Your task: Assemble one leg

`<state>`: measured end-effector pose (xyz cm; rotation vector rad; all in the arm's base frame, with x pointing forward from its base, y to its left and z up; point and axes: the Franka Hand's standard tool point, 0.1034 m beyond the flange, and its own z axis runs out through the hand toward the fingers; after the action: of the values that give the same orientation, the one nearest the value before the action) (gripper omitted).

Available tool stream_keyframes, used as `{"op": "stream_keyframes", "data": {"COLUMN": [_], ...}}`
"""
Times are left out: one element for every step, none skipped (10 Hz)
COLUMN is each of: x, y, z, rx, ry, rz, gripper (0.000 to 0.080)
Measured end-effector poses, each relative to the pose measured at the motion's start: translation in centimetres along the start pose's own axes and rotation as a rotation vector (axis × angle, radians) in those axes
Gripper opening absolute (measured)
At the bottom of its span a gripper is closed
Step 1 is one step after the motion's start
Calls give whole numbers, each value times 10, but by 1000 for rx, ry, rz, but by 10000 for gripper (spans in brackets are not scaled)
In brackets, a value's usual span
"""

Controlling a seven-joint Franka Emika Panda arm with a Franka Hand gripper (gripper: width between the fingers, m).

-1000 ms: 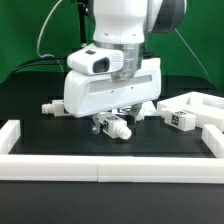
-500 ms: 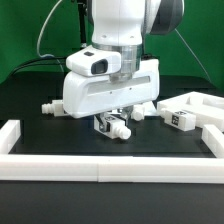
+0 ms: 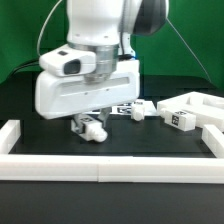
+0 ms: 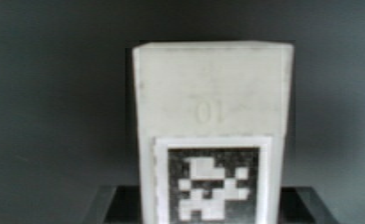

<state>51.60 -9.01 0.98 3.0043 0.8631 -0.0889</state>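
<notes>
My gripper (image 3: 91,126) is shut on a leg (image 3: 94,127), a short chunky white peg with black-and-white tags, and holds it just above the black table, left of centre in the exterior view. In the wrist view the leg (image 4: 209,110) fills the middle, tag facing the camera, with the dark fingers (image 4: 122,203) on either side of it at my gripper (image 4: 211,206). A second leg (image 3: 136,108) lies on the table behind, to the exterior view's right of the gripper.
A large flat white panel (image 3: 195,106) lies at the exterior view's right. A white rail (image 3: 110,167) runs along the front, with side pieces at the left (image 3: 10,131) and right (image 3: 214,138).
The arm has moved to the exterior view's left, carrying the leg with it. Its body now covers the leg that showed at the far left.
</notes>
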Motion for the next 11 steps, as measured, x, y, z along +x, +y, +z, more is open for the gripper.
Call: {"op": "stream_keyframes", "data": {"x": [-1, -1, -1, -1, 2, 12, 22, 29, 34, 47, 57], "y": [7, 8, 8, 8, 6, -2, -8, -15, -24, -30, -45], "z": [0, 0, 0, 0, -2, -14, -28, -41, -52, -79, -89], "rx": [-5, -5, -6, -6, -4, 4, 8, 15, 26, 24, 5], "ry": [3, 4, 4, 4, 1, -14, -21, -34, -55, -57, -21], "rz": [8, 9, 8, 8, 14, 31, 38, 56, 76, 110, 122], "gripper": [284, 284, 284, 290, 290, 518, 518, 622, 622, 646, 646]}}
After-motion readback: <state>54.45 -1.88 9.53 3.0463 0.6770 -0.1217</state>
